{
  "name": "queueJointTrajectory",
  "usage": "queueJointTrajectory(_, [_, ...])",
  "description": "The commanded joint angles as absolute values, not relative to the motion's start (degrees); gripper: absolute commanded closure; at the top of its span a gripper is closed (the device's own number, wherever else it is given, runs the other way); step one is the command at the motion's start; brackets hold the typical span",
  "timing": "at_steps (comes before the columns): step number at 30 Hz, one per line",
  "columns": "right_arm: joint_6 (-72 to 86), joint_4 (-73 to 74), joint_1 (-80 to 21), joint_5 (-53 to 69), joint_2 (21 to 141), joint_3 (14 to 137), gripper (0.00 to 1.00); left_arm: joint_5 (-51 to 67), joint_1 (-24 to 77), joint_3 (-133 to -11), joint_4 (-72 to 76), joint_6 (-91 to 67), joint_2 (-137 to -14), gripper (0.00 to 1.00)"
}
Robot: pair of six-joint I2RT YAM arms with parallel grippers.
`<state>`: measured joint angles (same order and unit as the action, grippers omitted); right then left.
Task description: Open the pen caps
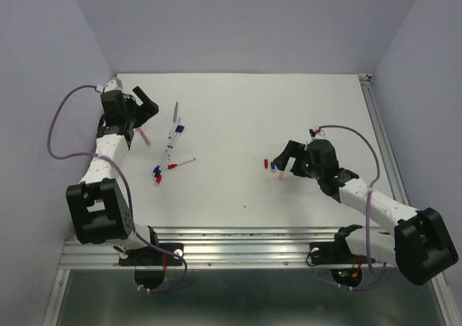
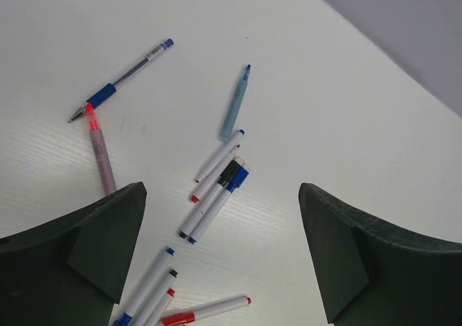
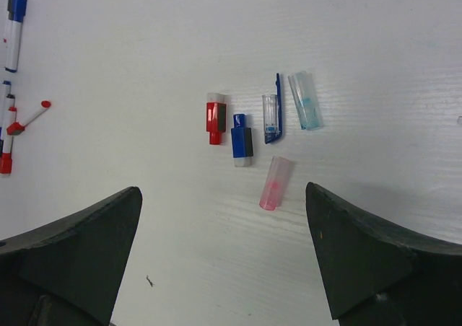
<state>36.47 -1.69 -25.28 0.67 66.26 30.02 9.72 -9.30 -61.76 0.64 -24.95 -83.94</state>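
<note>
Wide-spread left pincer [image 2: 220, 196] above white table [image 2: 346, 109], pink pen [image 2: 101, 156] tip against blue-grip pen [image 2: 123, 81], light blue pen [image 2: 236, 104] apart

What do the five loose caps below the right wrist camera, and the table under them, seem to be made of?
The red cap and dark blue cap look like opaque moulded plastic, smooth, with whitish ends. The pink cap, clipped cap and light blue cap look like translucent plastic: the table shows through them. It is a matte white board with faint grain; material unclear.

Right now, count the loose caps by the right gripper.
5: red cap leftmost, dark blue cap, clear clipped cap, light blue cap rightmost, pink cap below them.
</note>
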Motion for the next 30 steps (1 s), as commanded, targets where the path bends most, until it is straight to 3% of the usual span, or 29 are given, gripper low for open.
queueJointTrajectory(1, [36.4,-4.2,-25.8,-1.8,62.5,28.2,0.00,14.8,-7.6,-57.7,5.2,-26.3,-80.2,0.01])
queueJointTrajectory(17, [34.5,-4.2,-25.8,-0.3,61.3,27.9,0.00,10.6,5.6,-57.3,0.4,-17.6,-88.8,0.01])
queueJointTrajectory(26, [34.5,-5.3,-25.7,1.2,63.1,27.9,0.00,-3.4,11.2,-50.7,-6.6,-33.9,-83.9,0.04])
queueJointTrajectory(30, [34.6,-5.7,-25.8,1.7,64.2,28.0,0.00,-3.3,11.8,-48.1,-9.7,-42.6,-81.8,0.04])
